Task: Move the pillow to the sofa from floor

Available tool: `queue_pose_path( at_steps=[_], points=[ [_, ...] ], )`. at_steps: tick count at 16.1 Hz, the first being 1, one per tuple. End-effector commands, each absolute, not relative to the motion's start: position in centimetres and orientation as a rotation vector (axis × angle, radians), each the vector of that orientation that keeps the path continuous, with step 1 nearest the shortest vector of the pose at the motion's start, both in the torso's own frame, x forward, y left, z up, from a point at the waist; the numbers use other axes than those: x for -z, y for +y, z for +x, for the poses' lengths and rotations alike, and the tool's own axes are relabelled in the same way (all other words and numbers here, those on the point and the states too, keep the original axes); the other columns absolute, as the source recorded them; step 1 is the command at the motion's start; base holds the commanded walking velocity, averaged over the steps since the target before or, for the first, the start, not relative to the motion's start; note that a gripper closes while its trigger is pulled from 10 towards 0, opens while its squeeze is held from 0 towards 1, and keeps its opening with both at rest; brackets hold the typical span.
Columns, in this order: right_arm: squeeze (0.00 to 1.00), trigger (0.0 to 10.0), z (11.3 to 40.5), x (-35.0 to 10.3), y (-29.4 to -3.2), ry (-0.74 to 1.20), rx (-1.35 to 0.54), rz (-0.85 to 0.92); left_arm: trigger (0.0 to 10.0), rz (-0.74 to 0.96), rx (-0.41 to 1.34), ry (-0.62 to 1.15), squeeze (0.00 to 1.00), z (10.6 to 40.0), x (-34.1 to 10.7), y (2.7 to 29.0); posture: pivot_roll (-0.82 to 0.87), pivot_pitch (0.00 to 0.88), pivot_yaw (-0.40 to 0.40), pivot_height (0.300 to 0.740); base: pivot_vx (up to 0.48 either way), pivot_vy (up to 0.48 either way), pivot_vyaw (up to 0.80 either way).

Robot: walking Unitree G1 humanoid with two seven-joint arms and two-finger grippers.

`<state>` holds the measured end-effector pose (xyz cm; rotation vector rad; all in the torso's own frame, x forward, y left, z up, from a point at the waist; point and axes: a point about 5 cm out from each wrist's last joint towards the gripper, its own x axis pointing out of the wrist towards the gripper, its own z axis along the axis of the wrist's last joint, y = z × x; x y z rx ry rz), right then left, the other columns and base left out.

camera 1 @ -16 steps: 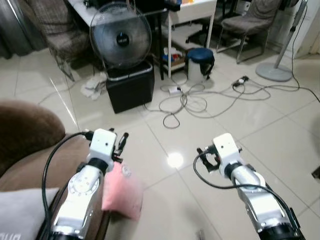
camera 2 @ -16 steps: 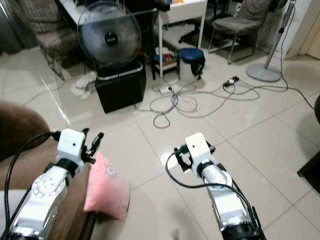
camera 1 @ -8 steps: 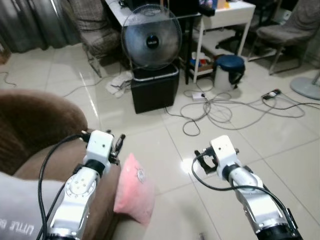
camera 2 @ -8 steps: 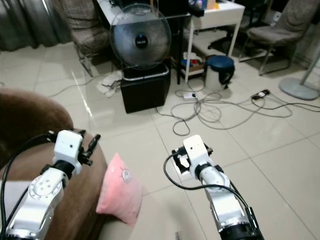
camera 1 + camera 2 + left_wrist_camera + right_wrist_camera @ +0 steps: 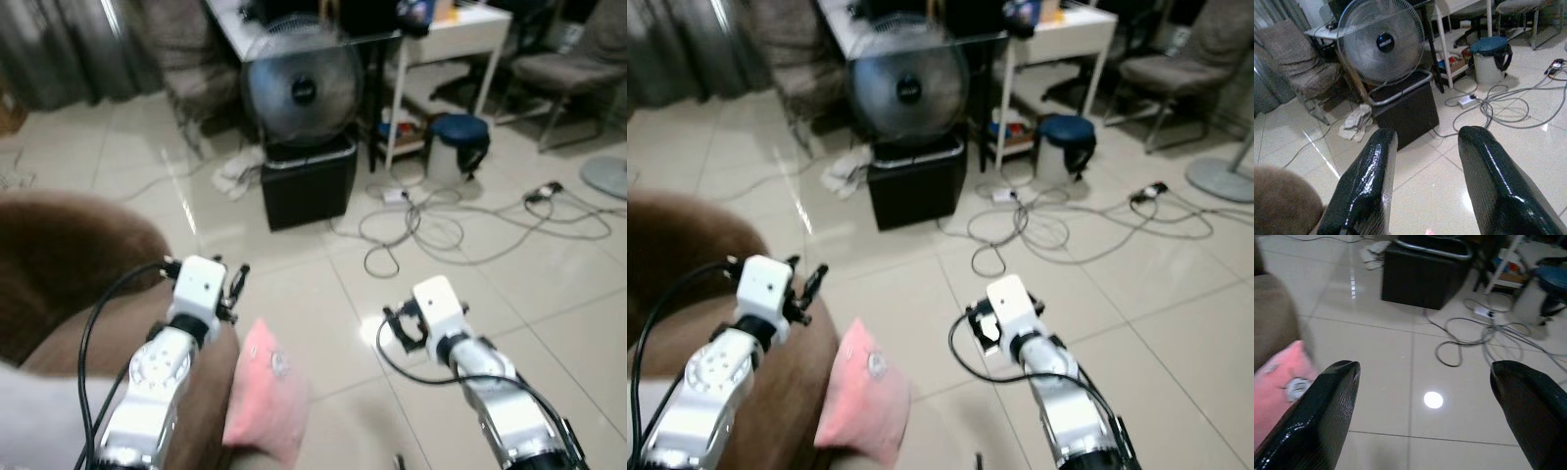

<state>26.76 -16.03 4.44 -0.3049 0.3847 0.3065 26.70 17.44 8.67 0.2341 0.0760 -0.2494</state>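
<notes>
From the head cameras, the pink pillow [image 5: 265,392] stands on its edge on the pale tiled floor [image 5: 549,284], leaning against the side of the brown sofa [image 5: 69,274]. The left gripper [image 5: 233,284] is held out over the sofa's arm, just above and to the left of the pillow and not touching it. The right gripper [image 5: 397,326] hangs over bare tile, well to the right of the pillow. Further off, a round fan [image 5: 299,93] sits on a black box [image 5: 309,181], with a tangle of cables [image 5: 421,220] on the floor to its right, a blue-topped bin [image 5: 458,147] beside a white table [image 5: 460,29], and a grey chair [image 5: 568,69] at the far right. In the other head picture a white cloth [image 5: 847,171] lies crumpled left of the black box. From the left wrist, the two black fingers [image 5: 1364,186] stand apart with nothing between them, pointing toward the fan and box; a sliver of brown sofa shows in one corner, and a tiny pink speck that may be the pillow. From the right wrist, the fingers [image 5: 1327,411] are spread wide and empty over the shiny tile, and the pink pillow sits just beside one finger, resting against the sofa, though I cannot tell whether they touch.
</notes>
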Motion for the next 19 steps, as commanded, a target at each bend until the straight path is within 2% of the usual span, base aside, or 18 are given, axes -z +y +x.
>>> queue_pose_path(
  at_steps=[1,5,12,19],
  points=[
    [0.00,10.0,27.02,-5.13,-16.83,0.355,-0.263,-0.307,10.0,0.238,0.279,0.066,0.00,26.80,-8.88,16.78,0.05,0.000,0.084,0.740,0.345,0.000,0.00],
    [0.00,10.0,27.09,-5.23,-17.20,0.338,-0.210,-0.295,10.0,0.238,0.293,0.068,0.00,26.84,-8.88,16.75,0.04,0.000,0.094,0.740,0.349,0.000,0.00],
    [0.00,10.0,27.09,-5.26,-17.13,0.338,-0.199,-0.274,10.0,0.228,0.282,0.092,0.00,26.94,-8.55,16.86,0.04,0.000,0.090,0.740,0.000,0.000,0.00],
    [0.00,10.0,27.12,-5.17,-17.14,0.347,-0.201,-0.273,10.0,0.229,0.293,0.098,0.00,27.03,-8.50,16.69,0.04,0.000,0.090,0.695,0.000,0.000,0.00]
  ],
)
